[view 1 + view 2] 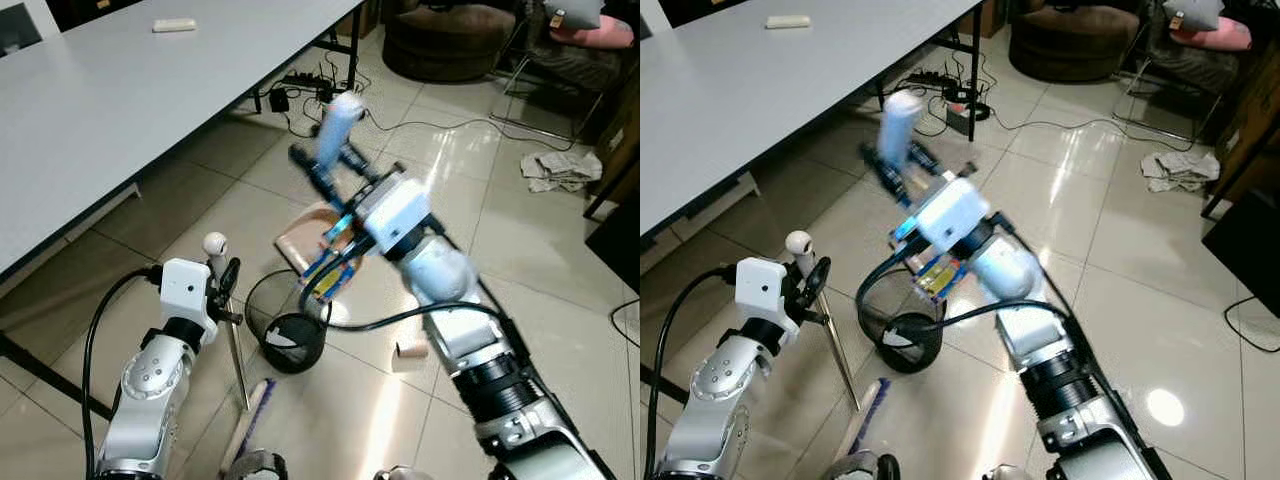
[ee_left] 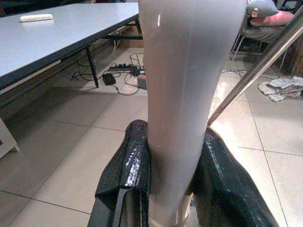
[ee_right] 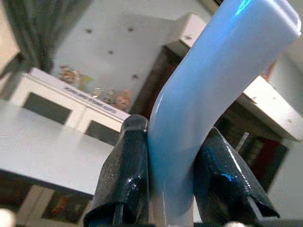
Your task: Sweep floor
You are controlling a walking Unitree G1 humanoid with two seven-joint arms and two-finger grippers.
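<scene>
**Beside the grey table, both grippers clamp handles**

Low on the robot's left, the left gripper (image 1: 222,283) has its black fingers (image 2: 125,165) closed around the white broom handle (image 2: 182,94), whose bristle head (image 1: 250,415) rests on the tiled floor (image 1: 520,250). Further forward, the right gripper (image 1: 318,170) squeezes the pale blue dustpan handle (image 3: 208,94), raised above the floor. A black wire bin (image 1: 290,340) stands between the arms. Crumpled paper (image 1: 560,168) lies well apart, off to the right.

grey table (image 1: 120,90) | power strip (image 1: 300,80) | crumpled newspaper (image 1: 560,168) | brown pouffe (image 1: 445,40)
</scene>
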